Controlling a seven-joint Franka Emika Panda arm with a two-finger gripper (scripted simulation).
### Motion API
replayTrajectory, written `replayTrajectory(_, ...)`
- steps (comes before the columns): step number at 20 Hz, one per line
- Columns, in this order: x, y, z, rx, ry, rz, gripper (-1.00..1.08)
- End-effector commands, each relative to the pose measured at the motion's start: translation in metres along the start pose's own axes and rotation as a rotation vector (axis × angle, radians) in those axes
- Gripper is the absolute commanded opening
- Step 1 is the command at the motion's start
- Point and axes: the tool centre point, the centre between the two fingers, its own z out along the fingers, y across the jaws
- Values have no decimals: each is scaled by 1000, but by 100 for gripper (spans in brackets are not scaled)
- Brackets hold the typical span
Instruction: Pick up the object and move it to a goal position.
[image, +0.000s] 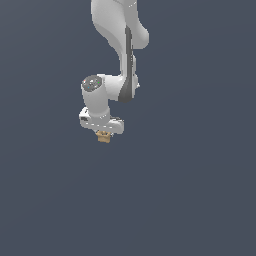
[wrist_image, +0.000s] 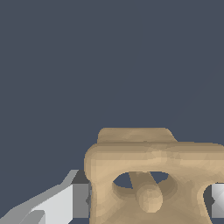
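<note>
Step in hand: the carry to the goal is judged to be under way, since the tan block (image: 104, 137) is seen tucked under the white gripper (image: 103, 135) in the exterior view. No goal marker is visible in either view, so how far the carry has to go cannot be told.

Gripper state: the fingers (wrist_image: 65, 204) are closed onto the tan block (wrist_image: 151, 175), one pad pressed to each of its side faces in the wrist view. The grip is seen high on the block's sides.

Block location: it is held between the jaws directly below the hand. Whether it is clear of the ground cannot be told, as the dark background gives no floor line or shadow.

How the carry is best done: the squeeze should be kept constant, and the wrist should be kept level so the block is not levered out of the pads. A smooth, unhurried translation is advised, because only a small part of each pad is seen bearing on the block.

Block facing: the face with two hollowed openings and a rounded knob between them is turned toward the wrist camera.

Long axis: it appears to run from pad to pad, across the jaws; the block looks wider than tall in the wrist view, though part of it is cut off by the frame.

Risk: slipping or twisting within the grip is judged possible if the arm is jerked.
</note>
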Motion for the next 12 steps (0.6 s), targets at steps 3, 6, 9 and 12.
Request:
replayTrajectory(3,-18,24,-5,0,0,-1,-100)
replayTrajectory(6,-25,34,-7,0,0,-1,-100)
replayTrajectory(9,-29,41,-9,0,0,-1,-100)
replayTrajectory(12,-30,43,-9,0,0,-1,-100)
